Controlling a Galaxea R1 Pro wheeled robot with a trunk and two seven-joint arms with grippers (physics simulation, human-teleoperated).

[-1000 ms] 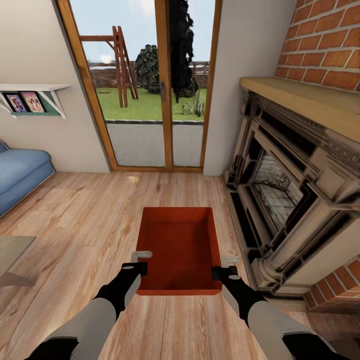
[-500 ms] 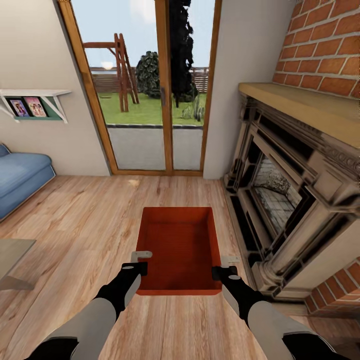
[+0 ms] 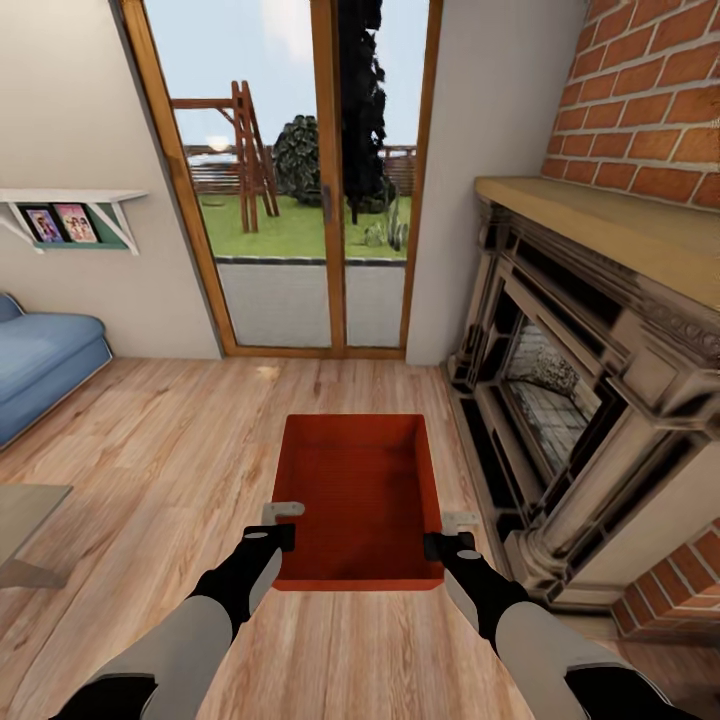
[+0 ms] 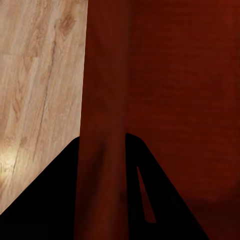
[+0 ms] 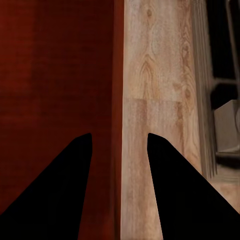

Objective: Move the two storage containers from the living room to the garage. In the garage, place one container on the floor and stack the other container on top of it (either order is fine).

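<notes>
One orange-red storage container [image 3: 360, 490] hangs in front of me over the light wood-plank floor [image 3: 150, 450] of the living room, its open top facing up and nothing inside. My left gripper [image 3: 283, 525] is shut on its left wall near the close corner, and my right gripper [image 3: 448, 533] is open around its right wall. In the left wrist view the container wall [image 4: 102, 100] runs between the dark fingers [image 4: 50, 200]. In the right wrist view the thin wall [image 5: 118, 75] stands edge-on between the fingers [image 5: 65, 190], above the planks. A second container is out of view.
An ornate stone fireplace [image 3: 580, 400] with brick above stands close on the right. Wood-framed glass doors [image 3: 320, 200] are straight ahead. A blue sofa [image 3: 40, 370] and a low table corner [image 3: 20, 520] are on the left, under a wall shelf [image 3: 70, 215].
The whole room has shifted in the head view, so the camera has moved. The container and both grippers keep the same place in the picture.
</notes>
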